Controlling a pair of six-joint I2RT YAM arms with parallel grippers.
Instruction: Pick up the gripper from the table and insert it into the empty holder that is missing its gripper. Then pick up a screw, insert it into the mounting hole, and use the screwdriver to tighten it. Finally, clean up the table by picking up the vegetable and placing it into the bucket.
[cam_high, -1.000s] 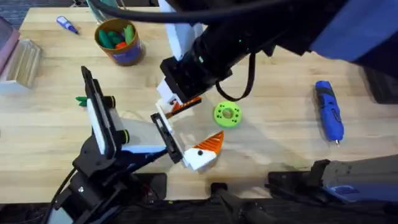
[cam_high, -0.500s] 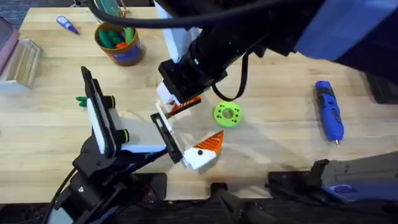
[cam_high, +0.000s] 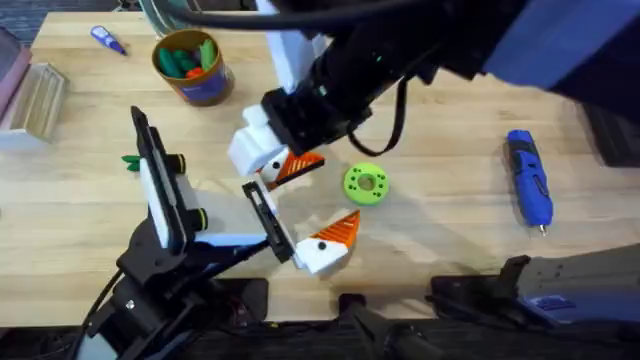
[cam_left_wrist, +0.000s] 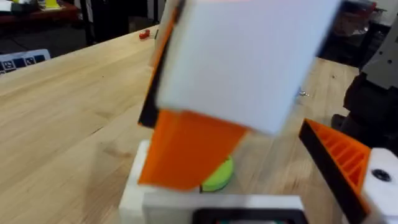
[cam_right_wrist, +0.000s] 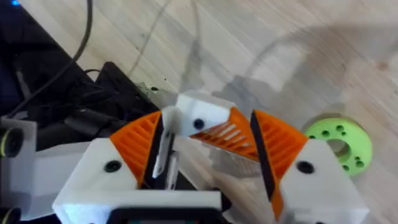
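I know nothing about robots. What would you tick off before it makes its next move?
1. Right gripper close to left gripper, mid-table: ok.
2. Missing finger seated in left gripper: cannot tell.
3. Green disc lies close beside both grippers and might get bumped: not ok.
4. Screwdriver lying free on the right side: ok.
5. Bucket upright, top open: ok.

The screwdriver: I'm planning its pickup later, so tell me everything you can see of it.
The screwdriver is a chunky blue tool that looks like plastic, with a thin metal bit sticking out of one end. It lies flat on the wooden table, on the right side in the overhead view. Its body runs roughly front to back, and the bit points toward the near edge where the arms' bases are. It lies on its own, and only the table touches it.
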